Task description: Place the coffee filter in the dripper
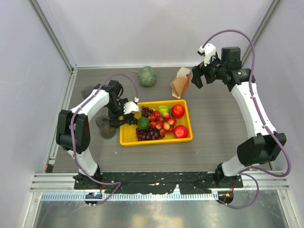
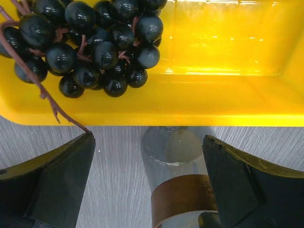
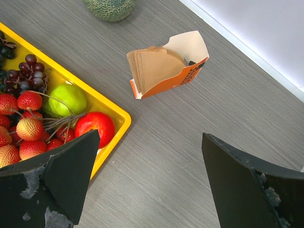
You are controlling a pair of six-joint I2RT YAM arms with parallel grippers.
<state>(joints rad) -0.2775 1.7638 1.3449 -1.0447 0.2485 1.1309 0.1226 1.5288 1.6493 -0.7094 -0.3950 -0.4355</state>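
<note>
The brown paper filters [image 3: 154, 66] stand as a stack in a white-orange pack [image 1: 182, 80] behind the tray; no single loose filter shows. A dark-grey shape [image 1: 87, 91] at the far left, mostly hidden by my left arm, may be the dripper. My left gripper [image 1: 121, 120] is open and empty at the tray's left edge. In the left wrist view it [image 2: 149, 140] hangs over a clear glass jug with a brown band [image 2: 178, 185]. My right gripper [image 1: 196, 78] is open and empty just right of the pack, which lies ahead of it [image 3: 149, 137] in the right wrist view.
A yellow tray [image 1: 124, 141] holds grapes [image 2: 90, 42], a red apple [image 3: 95, 127], a green fruit [image 3: 69, 99] and lychees. A green melon [image 1: 147, 76] sits at the back. The glass jug [image 1: 107, 129] stands left of the tray. Walls enclose the table's back and sides.
</note>
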